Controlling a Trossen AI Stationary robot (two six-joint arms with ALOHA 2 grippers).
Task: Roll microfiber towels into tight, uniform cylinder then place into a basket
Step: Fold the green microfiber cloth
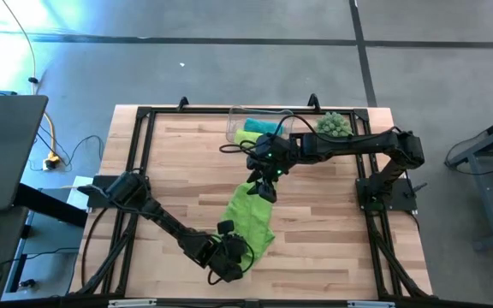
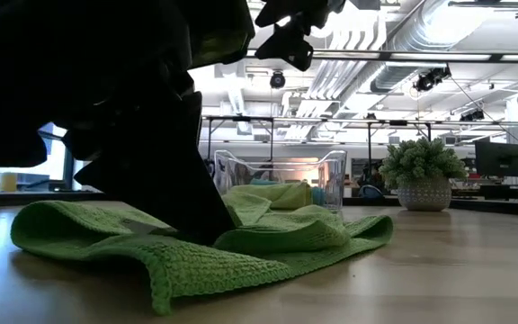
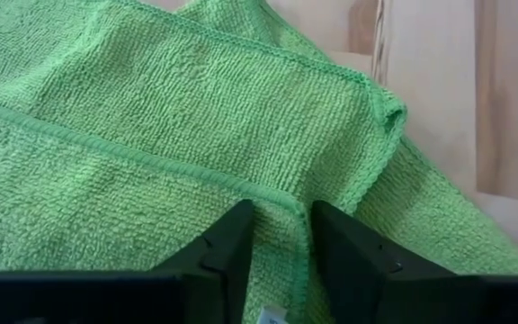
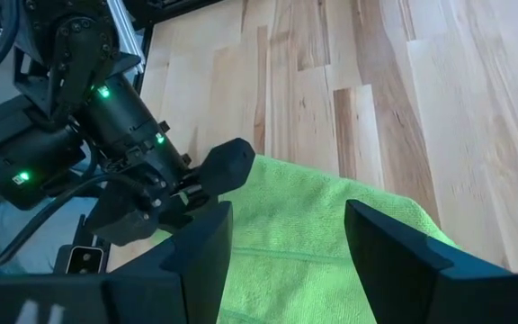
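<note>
Left gripper (image 1: 245, 253) sits at about six o'clock on the table (image 1: 332, 248), at the near edge of the loose lime green towel (image 1: 248, 221). In its wrist view the two dark fingers (image 3: 232, 247) stand close together with a hemmed edge of cloth running between them, so it appears to be closing on that hem.

That towel lies crumpled and partly folded over itself across the middle of the table, not rolled at all. As I judge it, this one is at the gathering or straightening stage, with the whole roll and its placing to come.

Right gripper (image 1: 262, 190) hangs over the far end of the same towel, near the table's centre. Its wrist view shows the fingers (image 4: 196, 243) spread wide with nothing between them, the green cloth below and the left arm's gripper beyond.

At about twelve o'clock stands the clear basket (image 1: 234, 125), already holding a teal towel (image 1: 259, 127) and a second lime green towel (image 1: 250, 138); whether they are tightly rolled cannot be told. So roughly two of three seem done.

Just right of the basket, toward one o'clock, a small potted plant (image 1: 333, 125) stands close to the right arm's reach and could be knocked on the way in. A laptop (image 1: 5, 150) sits off the table at nine o'clock.
</note>
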